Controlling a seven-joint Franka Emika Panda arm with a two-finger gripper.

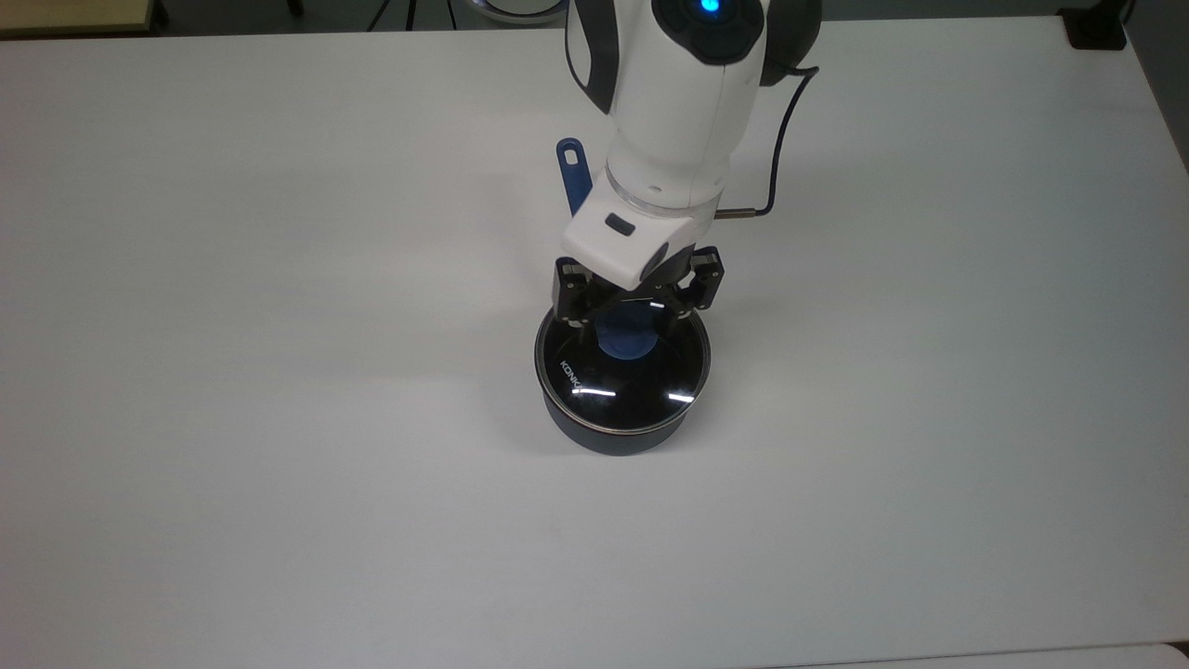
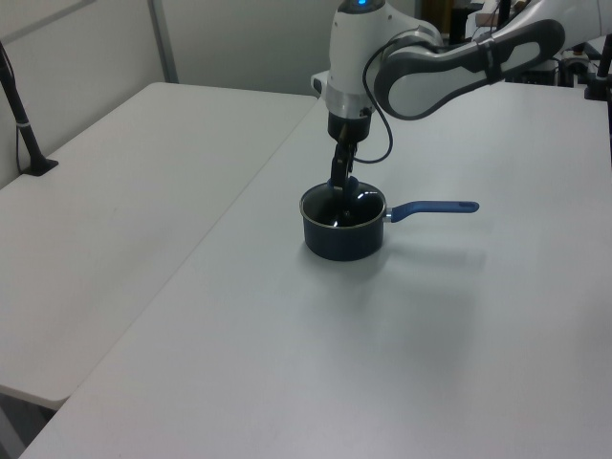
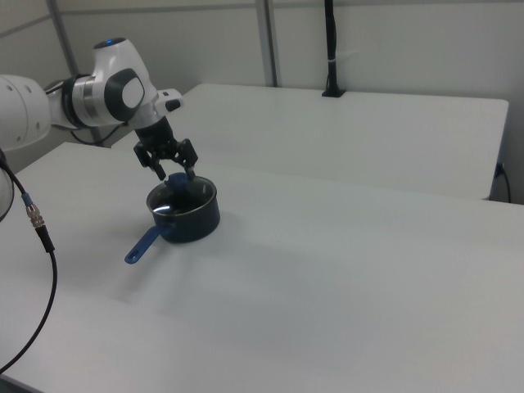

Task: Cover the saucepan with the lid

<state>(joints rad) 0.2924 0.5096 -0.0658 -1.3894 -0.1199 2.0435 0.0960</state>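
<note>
The dark navy saucepan (image 1: 613, 437) (image 2: 339, 244) (image 3: 196, 223) stands mid-table. Its blue handle (image 1: 571, 172) (image 2: 435, 207) (image 3: 143, 244) points toward the top view's top. The glass lid (image 1: 618, 386) (image 2: 356, 204) (image 3: 187, 196) lies flat on the saucepan's rim, covering the opening. My gripper (image 1: 632, 311) (image 2: 339, 180) (image 3: 173, 170) hovers just over the lid's blue knob (image 1: 624, 340) (image 3: 177, 179). It is open, one finger on each side of the knob and clear of it.
A black cable (image 1: 773, 167) loops off the arm on the top view's right. A second white table (image 2: 115, 191) adjoins on the left view's left, with a black post (image 2: 24, 124) on it. Another cable (image 3: 37, 229) hangs in the right view's near left.
</note>
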